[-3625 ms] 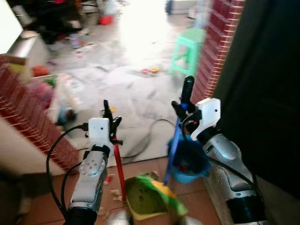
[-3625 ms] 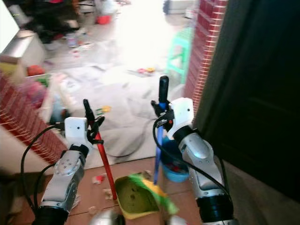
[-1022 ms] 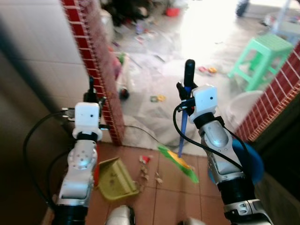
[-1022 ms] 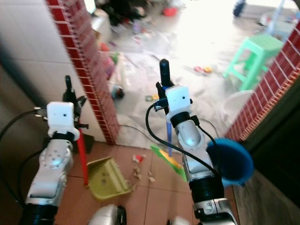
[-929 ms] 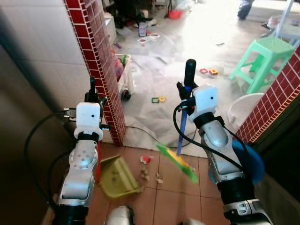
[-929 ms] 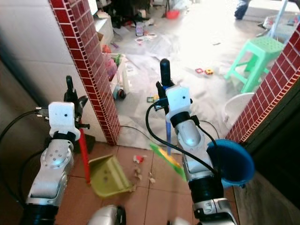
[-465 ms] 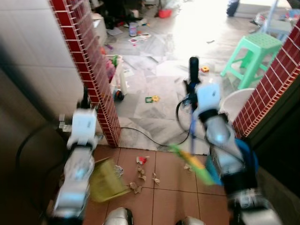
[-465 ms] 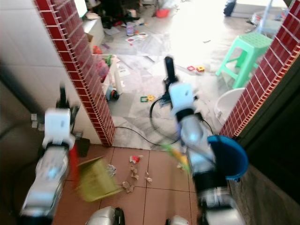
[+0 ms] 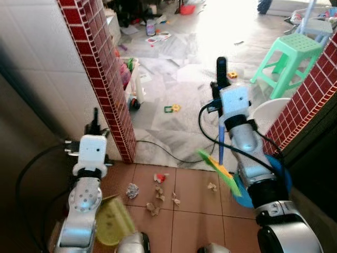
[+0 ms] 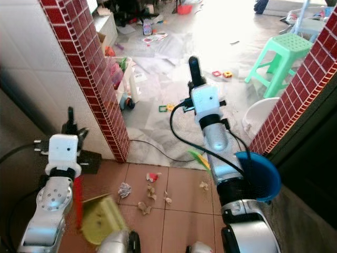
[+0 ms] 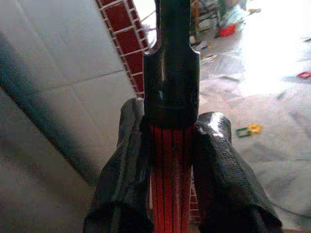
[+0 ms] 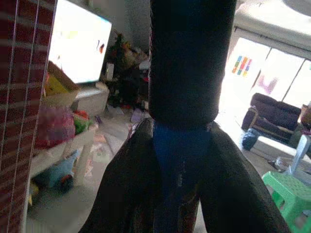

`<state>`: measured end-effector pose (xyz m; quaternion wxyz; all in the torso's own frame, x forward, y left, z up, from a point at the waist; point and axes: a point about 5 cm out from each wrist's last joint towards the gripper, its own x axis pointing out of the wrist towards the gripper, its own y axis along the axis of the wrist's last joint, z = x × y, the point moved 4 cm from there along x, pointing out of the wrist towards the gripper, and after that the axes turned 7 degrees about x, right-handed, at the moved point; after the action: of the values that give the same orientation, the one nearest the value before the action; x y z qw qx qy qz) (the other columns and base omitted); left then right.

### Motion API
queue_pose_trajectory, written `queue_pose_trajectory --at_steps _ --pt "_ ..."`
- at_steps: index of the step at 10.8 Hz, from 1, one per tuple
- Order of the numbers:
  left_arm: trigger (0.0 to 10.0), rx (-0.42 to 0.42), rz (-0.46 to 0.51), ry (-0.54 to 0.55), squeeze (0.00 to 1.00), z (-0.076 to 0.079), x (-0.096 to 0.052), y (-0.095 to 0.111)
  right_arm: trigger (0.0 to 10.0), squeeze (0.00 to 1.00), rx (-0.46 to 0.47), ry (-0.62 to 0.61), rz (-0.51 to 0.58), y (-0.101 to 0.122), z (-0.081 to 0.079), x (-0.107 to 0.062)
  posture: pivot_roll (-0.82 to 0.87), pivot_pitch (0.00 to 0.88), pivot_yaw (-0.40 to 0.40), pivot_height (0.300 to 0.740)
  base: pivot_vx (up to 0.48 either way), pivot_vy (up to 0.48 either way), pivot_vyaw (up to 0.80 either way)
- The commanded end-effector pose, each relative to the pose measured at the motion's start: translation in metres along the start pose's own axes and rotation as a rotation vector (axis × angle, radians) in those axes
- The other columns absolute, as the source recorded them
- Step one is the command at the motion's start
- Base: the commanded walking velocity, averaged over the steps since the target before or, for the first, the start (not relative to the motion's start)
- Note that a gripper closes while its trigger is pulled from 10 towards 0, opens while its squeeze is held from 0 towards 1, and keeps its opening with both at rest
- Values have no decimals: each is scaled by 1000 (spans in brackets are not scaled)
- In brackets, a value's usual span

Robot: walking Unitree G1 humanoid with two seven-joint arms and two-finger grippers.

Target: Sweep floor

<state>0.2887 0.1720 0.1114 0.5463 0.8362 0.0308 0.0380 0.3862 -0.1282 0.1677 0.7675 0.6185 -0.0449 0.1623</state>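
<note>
Robot at a doorway between a red-brick pillar (image 9: 102,79) and a brick wall, both arms at work. The left gripper (image 11: 171,160) is clamped on the red handle (image 11: 170,170) of the green dustpan (image 9: 111,224), which hangs tilted above the tiled floor (image 9: 184,211) near the pillar's base. The right gripper (image 12: 181,160) is clamped on the blue handle (image 9: 220,147) of the broom, whose green-yellow head (image 9: 220,172) is raised off the tiles beside the blue bucket (image 10: 260,176). Progress: paper scraps (image 9: 156,195) lie loose on the tiles between pan and broom head, so collection appears to remain entirely ahead. Against the frame 1.0 s earlier, the pan is lower and nearer the robot, the broom head nearer the bucket; the camera has also shifted.
</note>
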Motion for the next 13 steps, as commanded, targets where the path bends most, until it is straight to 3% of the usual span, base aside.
queue_pose_trajectory --at_steps 1,3,4,6,7,8,10,13 --pt "10000 7 64 10 0 -6 0 18 10000 0 -45 6 51 11 -1 5 56 105 22 740 0 0 0" --pt "10000 -13 88 7 0 -8 0 29 10000 0 -78 -6 3 -7 -5 -1 77 160 15 740 0 0 0" --pt "10000 -25 81 0 0 -5 0 29 10000 0 1 -8 -59 -21 -17 -3 68 178 11 740 0 0 0" --pt "10000 -44 82 -10 0 1 4 33 10000 0 133 28 -104 -26 -41 -1 62 184 2 740 0 0 0" --pt "10000 -55 82 -8 0 3 7 35 10000 0 234 43 -114 -23 -53 2 51 177 -7 740 0 0 0" --pt "10000 -72 86 0 0 5 13 38 10000 0 380 96 -77 -2 -71 10 29 166 -19 740 0 0 0" --pt "10000 -88 79 1 0 7 18 37 10000 0 439 143 -31 17 -75 16 5 158 -25 740 0 0 0" --pt "10000 -107 88 -42 0 25 36 42 10000 0 415 181 22 35 -68 24 -15 140 -19 740 0 0 0"
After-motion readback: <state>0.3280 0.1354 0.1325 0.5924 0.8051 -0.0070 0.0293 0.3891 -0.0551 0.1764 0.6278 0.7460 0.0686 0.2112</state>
